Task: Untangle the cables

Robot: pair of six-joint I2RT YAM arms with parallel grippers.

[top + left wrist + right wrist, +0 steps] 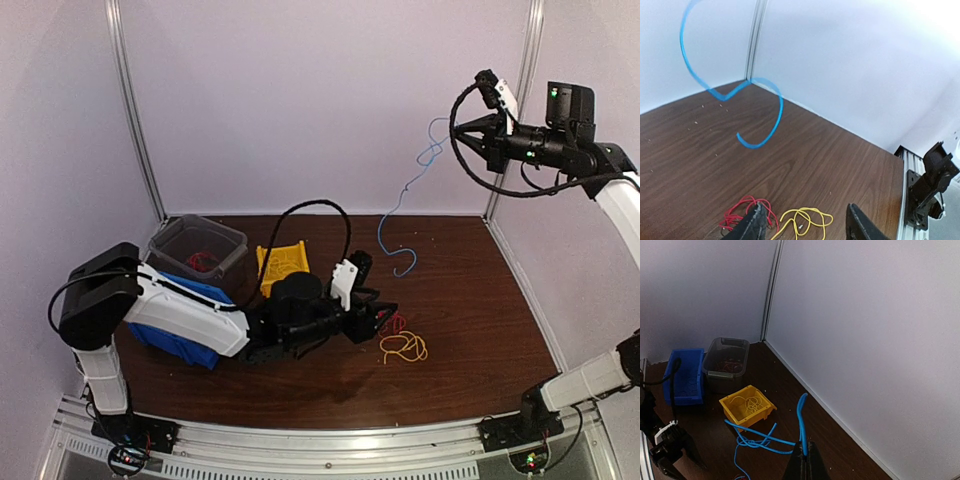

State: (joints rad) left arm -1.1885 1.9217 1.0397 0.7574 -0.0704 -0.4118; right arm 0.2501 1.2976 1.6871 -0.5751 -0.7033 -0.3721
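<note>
blue cable (381, 232): hangs from high on the right, hooked lower end in the air well above table (480, 300) | red cable (397, 322), yellow cable (405, 347): coils side by side on table | right gripper (805, 460): pinched tight on blue cable | left gripper (805, 227): well above coils, fingers spread wide, holding nothing

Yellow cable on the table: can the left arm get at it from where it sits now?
Probably yes. The left arm has its jaws open, with the yellow cable lying between them in the wrist view and nothing covering it. The red cable lies beside one jaw and might get caught too.
</note>
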